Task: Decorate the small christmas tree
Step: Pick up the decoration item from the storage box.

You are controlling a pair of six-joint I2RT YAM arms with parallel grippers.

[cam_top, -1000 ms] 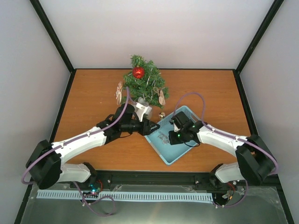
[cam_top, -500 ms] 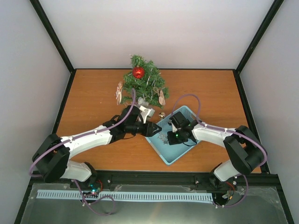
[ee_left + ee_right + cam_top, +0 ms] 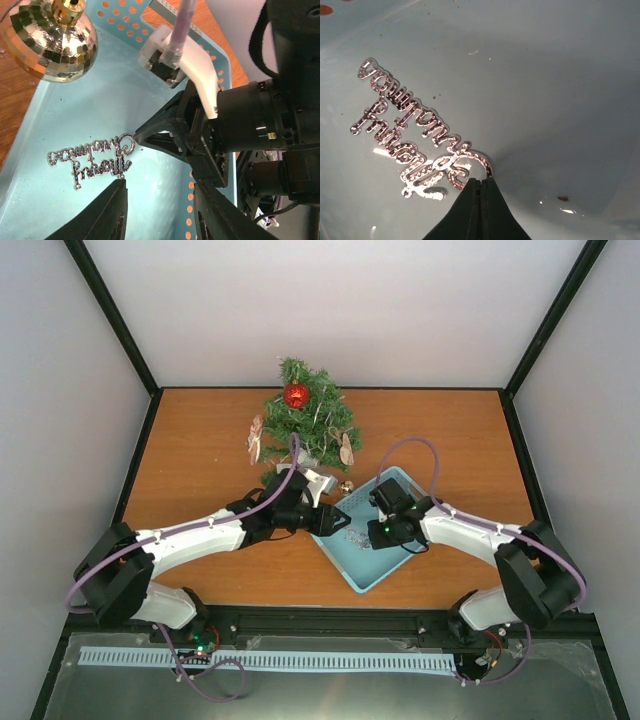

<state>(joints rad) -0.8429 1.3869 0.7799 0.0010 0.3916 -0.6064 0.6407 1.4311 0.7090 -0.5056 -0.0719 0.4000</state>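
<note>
Pressing its two black fingers together, the right tool meets the loop at one end of a silver script ornament. It seems to pinch that loop, though the closed tips hide the contact itself. The ornament lies flat on the floor of a blue tray. The left tool hangs low over the same tray with its fingers spread, the ornament just ahead of them. A gold mirror ball sits by the middle of the tray's far-left side, on the table beside the rim. Beyond it, at the far middle of the table, the small christmas tree stands upright, carrying a red ball near its top and pale ornaments on both sides.
</note>
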